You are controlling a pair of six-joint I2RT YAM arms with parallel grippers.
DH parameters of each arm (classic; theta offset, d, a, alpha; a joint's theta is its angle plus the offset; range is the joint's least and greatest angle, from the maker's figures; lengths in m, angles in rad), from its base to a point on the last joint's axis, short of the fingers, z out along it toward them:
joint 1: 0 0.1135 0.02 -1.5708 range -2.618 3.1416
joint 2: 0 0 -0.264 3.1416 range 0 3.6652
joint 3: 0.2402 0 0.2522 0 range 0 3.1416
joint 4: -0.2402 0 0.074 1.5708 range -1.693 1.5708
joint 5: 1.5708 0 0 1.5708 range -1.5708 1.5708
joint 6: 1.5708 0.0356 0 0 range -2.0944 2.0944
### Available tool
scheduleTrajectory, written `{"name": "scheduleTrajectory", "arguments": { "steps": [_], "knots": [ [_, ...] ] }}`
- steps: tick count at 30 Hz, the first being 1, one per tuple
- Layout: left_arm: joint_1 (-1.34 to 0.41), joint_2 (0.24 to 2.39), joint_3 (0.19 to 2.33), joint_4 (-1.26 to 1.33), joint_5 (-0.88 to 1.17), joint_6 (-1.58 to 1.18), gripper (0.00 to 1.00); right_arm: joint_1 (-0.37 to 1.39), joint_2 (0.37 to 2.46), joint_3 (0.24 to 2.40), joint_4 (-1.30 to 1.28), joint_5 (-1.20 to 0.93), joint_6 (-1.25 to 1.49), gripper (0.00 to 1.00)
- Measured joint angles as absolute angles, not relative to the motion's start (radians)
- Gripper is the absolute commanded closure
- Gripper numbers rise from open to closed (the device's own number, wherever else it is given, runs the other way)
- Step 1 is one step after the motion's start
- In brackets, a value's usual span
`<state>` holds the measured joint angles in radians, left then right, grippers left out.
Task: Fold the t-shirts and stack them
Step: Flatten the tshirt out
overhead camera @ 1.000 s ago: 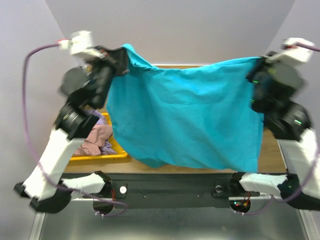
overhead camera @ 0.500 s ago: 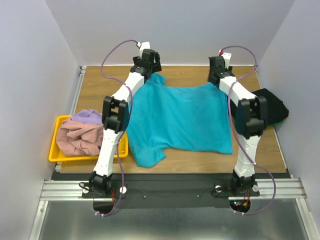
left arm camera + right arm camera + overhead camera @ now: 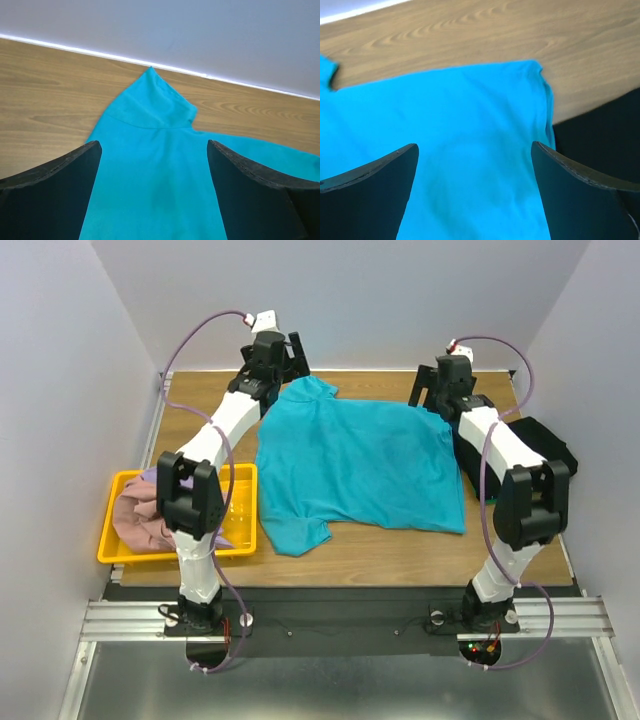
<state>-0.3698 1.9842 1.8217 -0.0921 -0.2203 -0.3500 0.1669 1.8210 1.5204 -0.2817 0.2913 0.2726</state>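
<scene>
Top view, teal t-shirt [image 3: 355, 465]: we see it spread flat across the middle of the desk [image 3: 195, 430], with its far-left corner pointing toward the back wall.
Top view, left fingers [image 3: 293, 355]: above that far-left corner, spread wide, gripping nothing.
Top view, right fingers [image 3: 424, 392]: at the far-right corner, also wide apart and empty.
Top view, black t-shirt [image 3: 545, 445]: bunched at the desk's right edge, just beside the teal one.
Top view, yellow tray [image 3: 120, 552]: at the left, holding a crumpled pink shirt [image 3: 135, 520] and a lavender one [image 3: 150, 478].
Left wrist: we look between fully parted fingers; the teal corner lies on the wood below.
Right wrist: the fingers gape, nothing between them; teal cloth lies beneath, black cloth to its right.
</scene>
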Motion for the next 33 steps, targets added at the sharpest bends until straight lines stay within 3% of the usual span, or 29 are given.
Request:
{"name": "scheduleTrajectory", "arguments": {
  "steps": [16,26,31,33],
  "knots": [
    [-0.458,1.703,1.155,-0.105,-0.228,-0.513,0.01,0.168,1.791,1.219,-0.275,0.157,0.315,0.00],
    [-0.728,1.210,0.767,-0.204,-0.319,-0.769,0.01,0.171,1.322,0.874,-0.278,0.171,0.416,0.00],
    [-0.887,1.108,0.624,-0.319,-0.313,-0.926,0.02,0.171,1.115,0.728,-0.283,0.171,0.482,0.00],
    [-0.951,1.101,0.600,-0.369,-0.308,-0.984,0.09,0.171,1.047,0.677,-0.287,0.163,0.510,0.00]
  ]
}}
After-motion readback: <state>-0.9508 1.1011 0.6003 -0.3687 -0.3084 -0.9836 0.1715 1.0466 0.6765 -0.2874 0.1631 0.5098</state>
